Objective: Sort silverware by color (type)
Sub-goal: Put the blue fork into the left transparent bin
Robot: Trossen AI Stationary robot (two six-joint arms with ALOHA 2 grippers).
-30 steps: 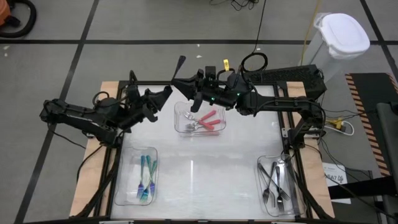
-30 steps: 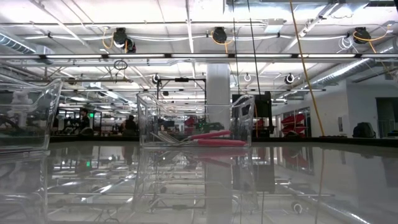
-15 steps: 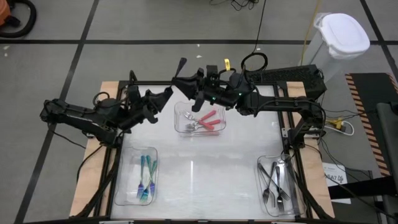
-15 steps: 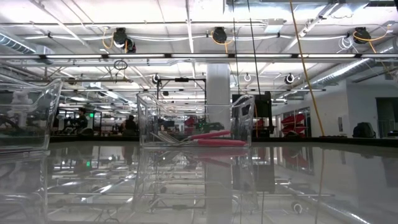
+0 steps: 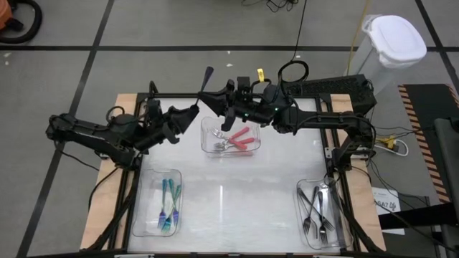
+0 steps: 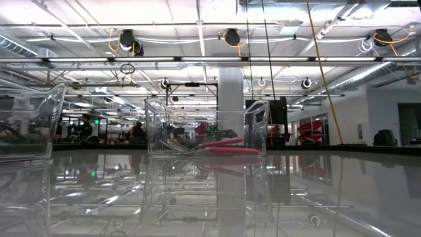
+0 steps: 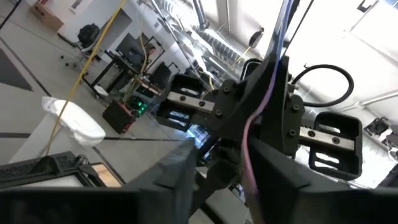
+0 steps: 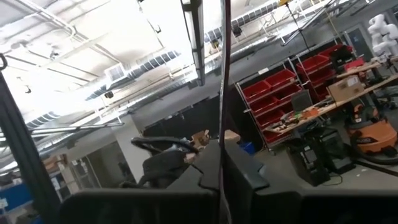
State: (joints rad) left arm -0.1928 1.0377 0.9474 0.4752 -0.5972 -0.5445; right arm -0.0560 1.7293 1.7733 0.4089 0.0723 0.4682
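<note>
From above, the sorting looks nearly finished: teal-handled pieces (image 5: pixel 167 203) lie in the near-left tray (image 5: pixel 139 215), grey metal forks (image 5: pixel 320 208) in the near-right tray (image 5: pixel 302 226), and pink-handled pieces (image 5: pixel 242 137) with metal heads in the middle tray (image 5: pixel 208 127). The right gripper (image 5: pixel 212 95) is raised behind that tray, clenched on a slim dark utensil (image 5: pixel 206 77). The left gripper (image 5: pixel 188 112) waits beside it, partly open.

At table level, the pink handles (image 6: pixel 227 148) rest inside the clear middle tray (image 6: pixel 154 125); neither arm shows.

The left wrist camera looks up at the other arm.

The right wrist camera shows a thin utensil (image 8: pixel 225 81) pinched upright between its fingers (image 8: pixel 245 171). I'd judge this is one of the last to place.
</note>
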